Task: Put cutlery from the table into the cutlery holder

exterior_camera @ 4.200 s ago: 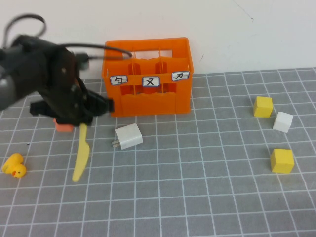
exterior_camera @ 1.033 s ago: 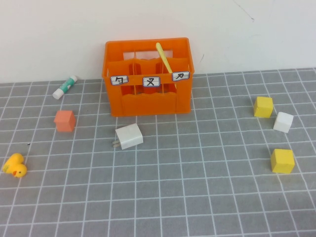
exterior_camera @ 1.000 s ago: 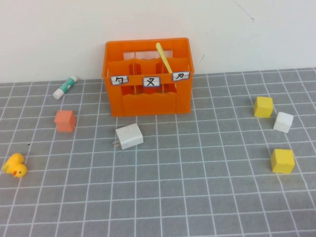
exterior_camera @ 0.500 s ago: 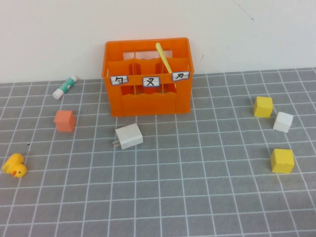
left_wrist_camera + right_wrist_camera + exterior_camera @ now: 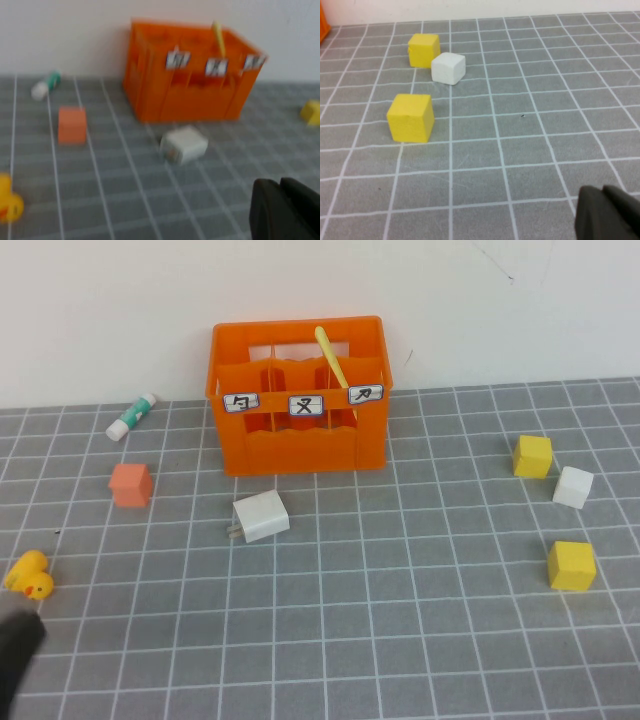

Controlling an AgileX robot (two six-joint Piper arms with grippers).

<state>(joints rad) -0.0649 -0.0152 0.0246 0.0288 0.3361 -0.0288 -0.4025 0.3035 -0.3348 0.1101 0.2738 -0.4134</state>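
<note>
Already the knife is standing tilted inside the cutlery holder near the table's far edge, towards the holder's right-hand compartments; no other cutlery is lying out; the left pincer is hanging high by the near left corner, the right pincer near the right edge; whether either is open or closed, I cannot tell; the sound course, I judge, is keeping both arms clear of the holder.
</note>
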